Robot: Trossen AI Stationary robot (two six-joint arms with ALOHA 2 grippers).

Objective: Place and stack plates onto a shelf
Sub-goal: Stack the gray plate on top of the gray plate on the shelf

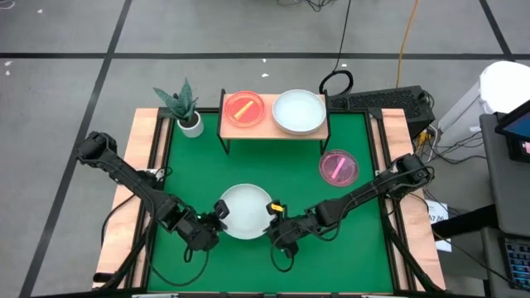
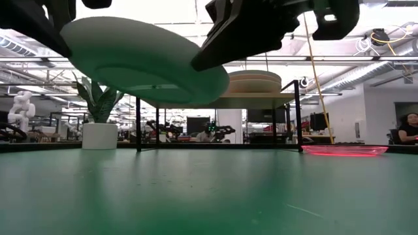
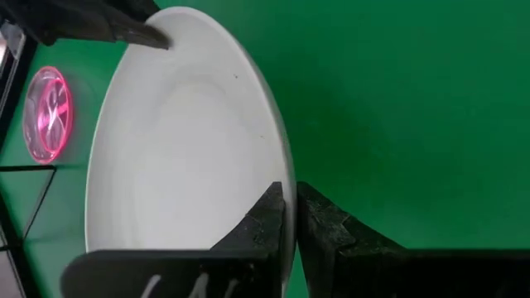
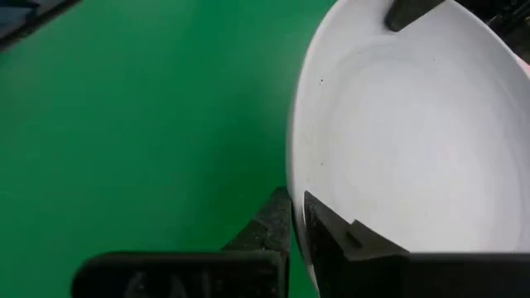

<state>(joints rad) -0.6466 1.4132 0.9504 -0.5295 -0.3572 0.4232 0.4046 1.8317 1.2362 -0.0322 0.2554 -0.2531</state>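
A white plate (image 1: 244, 211) is showing at lower centre above the green mat (image 1: 190, 165). At upper centre, a translucent pink plate (image 1: 243, 108) with an amber stripe is sitting beside a pale plate (image 1: 299, 111).

Green mat (image 1: 273, 161) bears shelf (image 1: 273, 128), potted plant (image 1: 186, 108), pink plate (image 1: 339, 167).

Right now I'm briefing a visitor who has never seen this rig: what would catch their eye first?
A white plate is held off the green mat near the table's front, the left gripper and right gripper each shut on opposite edges of its rim. Behind it the shelf carries a translucent pink plate and a pale plate; another pink plate lies to its right.
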